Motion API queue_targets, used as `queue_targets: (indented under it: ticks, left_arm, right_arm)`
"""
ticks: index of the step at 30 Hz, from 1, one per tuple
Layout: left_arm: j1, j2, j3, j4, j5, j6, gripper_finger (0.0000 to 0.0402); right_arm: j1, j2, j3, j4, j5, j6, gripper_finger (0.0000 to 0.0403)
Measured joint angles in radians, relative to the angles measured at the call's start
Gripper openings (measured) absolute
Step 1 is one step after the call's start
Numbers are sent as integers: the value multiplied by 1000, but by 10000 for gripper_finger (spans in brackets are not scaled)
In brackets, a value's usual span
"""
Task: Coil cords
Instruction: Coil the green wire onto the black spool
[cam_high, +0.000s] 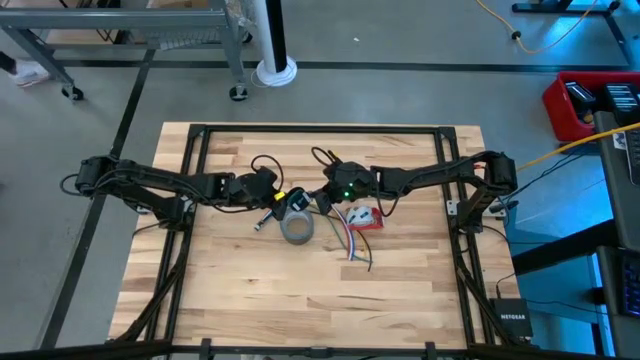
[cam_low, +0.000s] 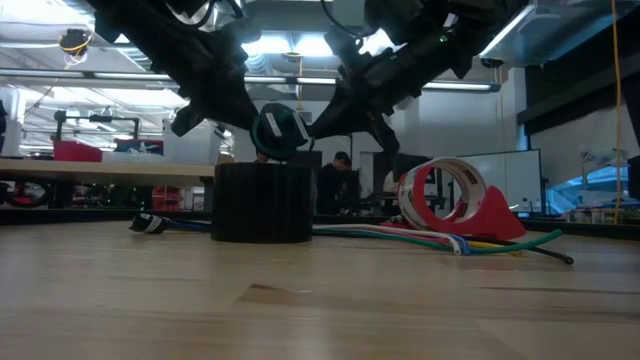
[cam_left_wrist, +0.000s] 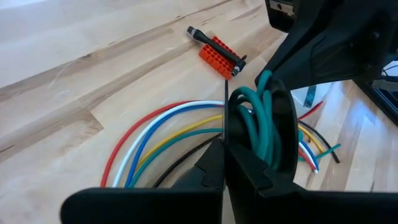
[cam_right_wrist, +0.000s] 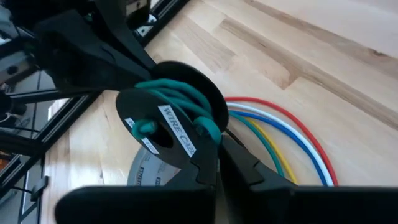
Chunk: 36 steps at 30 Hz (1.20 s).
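A green cord is wound on a small black spool (cam_high: 297, 203), which hangs above the grey tape roll (cam_high: 298, 231) at mid-table. In the low view the spool (cam_low: 280, 132) is clear of the dark roll (cam_low: 265, 205). My left gripper (cam_high: 283, 197) comes at it from the table's left and my right gripper (cam_high: 318, 198) from the right. The left is shut on the spool, the right on its green cord. The green windings (cam_left_wrist: 264, 127) show in the left wrist view. The spool's labelled face (cam_right_wrist: 168, 134) shows in the right wrist view. My left gripper pinches the rim of one black spool flange (cam_left_wrist: 231, 134) between its two fingers, slanting down from the table's left. The spool is lifted clear of the table. My right gripper pinches the green cord between its two fingers, slanting down from the table's right. The spool stands on edge, above the tape roll (cam_right_wrist: 146, 171).
A red tape dispenser (cam_high: 365, 218) lies just right of the spool. A bundle of red, white, blue, yellow and green wires (cam_high: 350, 240) runs from there toward the near edge. An orange connector block with a dark tool (cam_left_wrist: 217, 53) lies on the wood.
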<state>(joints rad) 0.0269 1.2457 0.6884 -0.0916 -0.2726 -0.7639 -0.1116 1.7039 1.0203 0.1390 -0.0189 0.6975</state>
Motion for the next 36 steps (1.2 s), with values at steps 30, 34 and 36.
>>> queue_targets:
  ticks: [30, 34, 36]
  left_arm:
    - [-1, 1, 0, -31, -17, 62, 0]
    - [0, 1, 0, -26, -26, 62, 0]
    - [0, 1, 0, -23, -27, 62, 0]
  right_arm:
    - [-2, 0, 0, 22, -131, 60, 8]
    - [-3, 0, 0, 72, -131, 98, 8]
    - [-3, 0, 0, 96, -131, 119, 8]
